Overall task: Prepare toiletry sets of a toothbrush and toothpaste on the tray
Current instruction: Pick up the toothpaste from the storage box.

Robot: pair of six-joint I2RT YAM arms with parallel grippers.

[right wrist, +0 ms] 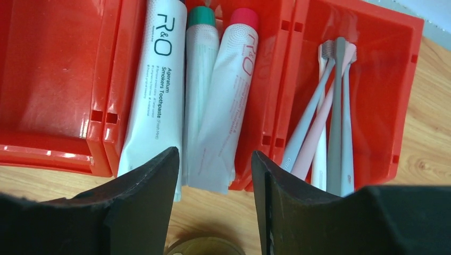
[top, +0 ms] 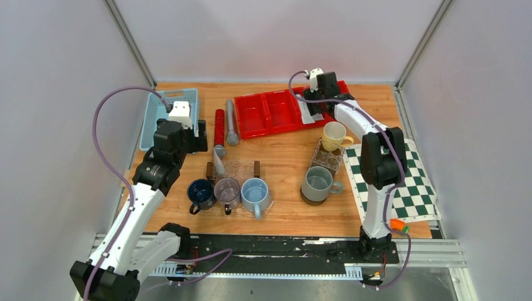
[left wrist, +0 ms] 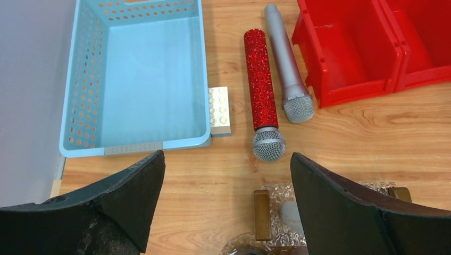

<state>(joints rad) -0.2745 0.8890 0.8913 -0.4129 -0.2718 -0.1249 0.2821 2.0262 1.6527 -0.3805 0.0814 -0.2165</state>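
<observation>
While the right gripper (right wrist: 214, 159) hangs over the red bins (right wrist: 53, 79) at the far side of the table (top: 282, 157), its fingers stand partway apart on either side of the flat tail ends of two tubes, and I cannot tell whether they are pinching anything. Those two are the green-capped toothpaste (right wrist: 199, 95) and the pink-capped toothpaste (right wrist: 230, 90), which lie side by side in the middle compartment with their caps pointing away from the wrist. A larger toothpaste (right wrist: 154, 85) with printed lettering lies just beside them, its tail partly hidden behind one finger. In the next compartment, several toothbrushes (right wrist: 335, 117) in grey, pink and white lie bunched together, heads toward the far wall. The left gripper (left wrist: 227, 156) is spread wide and holds nothing; it hovers over bare wood near a blue basket (left wrist: 85, 79), a white brick (left wrist: 219, 109), a red glitter microphone (left wrist: 260, 79) and a silver microphone (left wrist: 287, 64). Nearer the arms, the clear tray (top: 241, 168) with wooden handles carries one pale toothpaste tube (top: 219, 163) at its left end. Three mugs (top: 227, 189) stand in a row just beside the tray's near edge, and a grey mug (top: 317, 182) and a yellow mug (top: 335, 135) stand well apart to the right, next to a checkered mat (top: 401, 188).
</observation>
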